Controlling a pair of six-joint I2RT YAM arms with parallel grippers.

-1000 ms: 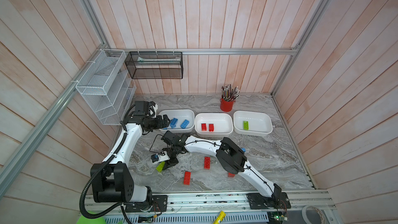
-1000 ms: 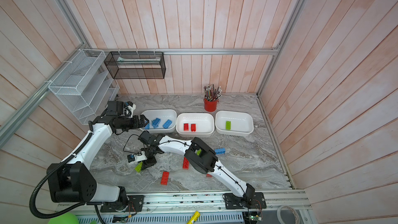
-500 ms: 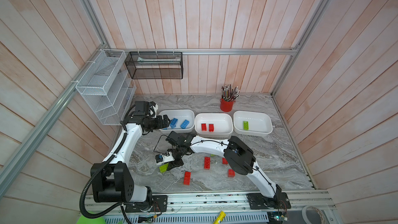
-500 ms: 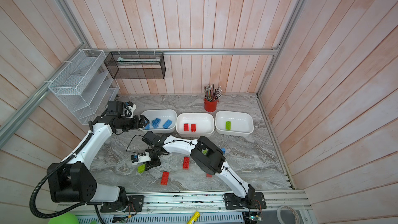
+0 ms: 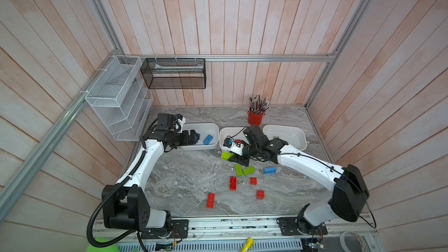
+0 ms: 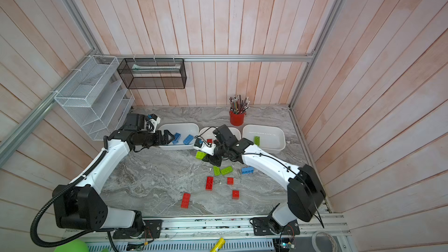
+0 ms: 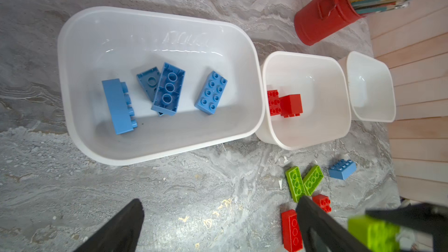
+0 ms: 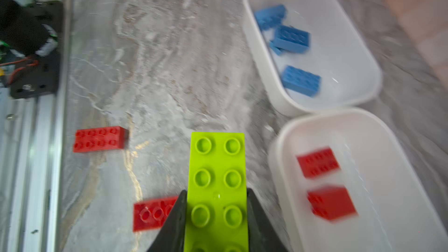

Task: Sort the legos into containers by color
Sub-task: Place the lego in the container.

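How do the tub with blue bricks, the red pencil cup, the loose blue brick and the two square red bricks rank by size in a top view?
Largest to smallest:
1. tub with blue bricks
2. red pencil cup
3. loose blue brick
4. the two square red bricks, which look alike

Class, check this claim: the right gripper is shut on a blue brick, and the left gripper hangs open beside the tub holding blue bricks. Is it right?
One slip: the brick in the right gripper is lime green, not blue, as the right wrist view shows. The left gripper does hang open beside the tub of blue bricks.
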